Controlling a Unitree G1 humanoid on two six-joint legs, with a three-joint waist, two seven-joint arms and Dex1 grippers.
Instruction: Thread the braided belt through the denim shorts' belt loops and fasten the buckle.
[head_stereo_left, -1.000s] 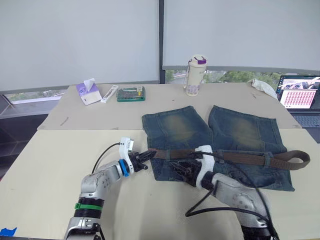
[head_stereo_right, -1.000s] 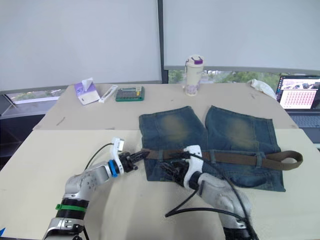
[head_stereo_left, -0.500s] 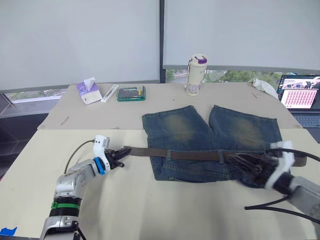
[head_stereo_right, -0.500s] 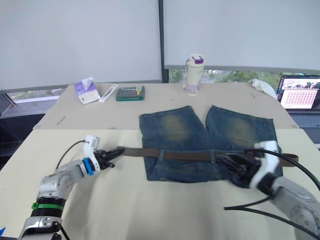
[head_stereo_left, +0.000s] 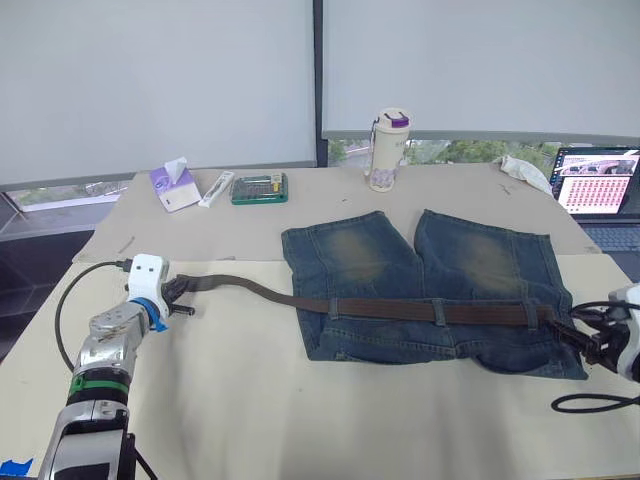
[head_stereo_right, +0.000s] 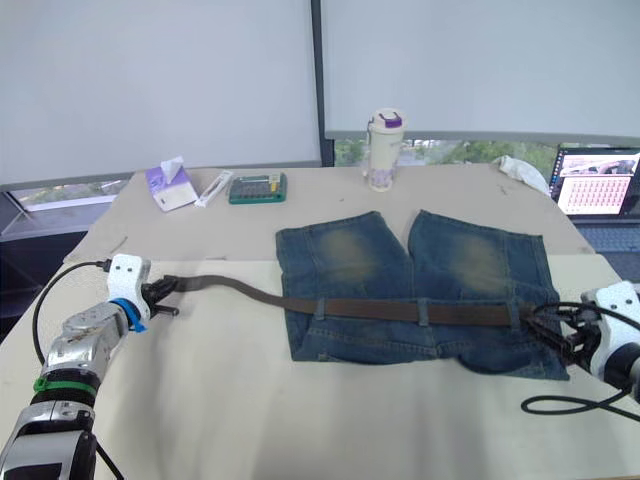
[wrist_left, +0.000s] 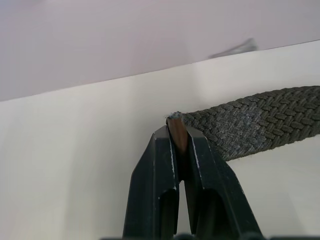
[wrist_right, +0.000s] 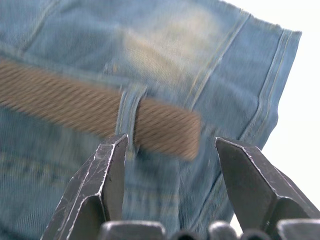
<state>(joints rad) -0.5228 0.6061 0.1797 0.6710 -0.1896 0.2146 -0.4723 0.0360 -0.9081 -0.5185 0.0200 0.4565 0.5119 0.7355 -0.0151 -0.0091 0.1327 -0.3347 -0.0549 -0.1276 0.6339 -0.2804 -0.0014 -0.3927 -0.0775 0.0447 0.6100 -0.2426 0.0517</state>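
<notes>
Near the left edge of the pale tabletop, your left gripper was pinched on the tip of the long dark brown braided belt. The strap ran from there across the waistband of the faded blue denim shorts, passing under several narrow denim belt loops. The shorts lay flat toward the right half of the table. Your right gripper sat at the shorts' right edge with its fingers spread, gripping nothing; in the right wrist view the belt's other end stopped just past a loop, between the open fingers.

Risk: further leftward pull would likely have drawn that short end back out of the last loop, since nothing anchored it. A buckle could not be made out, so fastening could not be judged.

No brand, label or writing was readable on the belt or shorts; the laptop screen at the far right corner was too small to read.
</notes>
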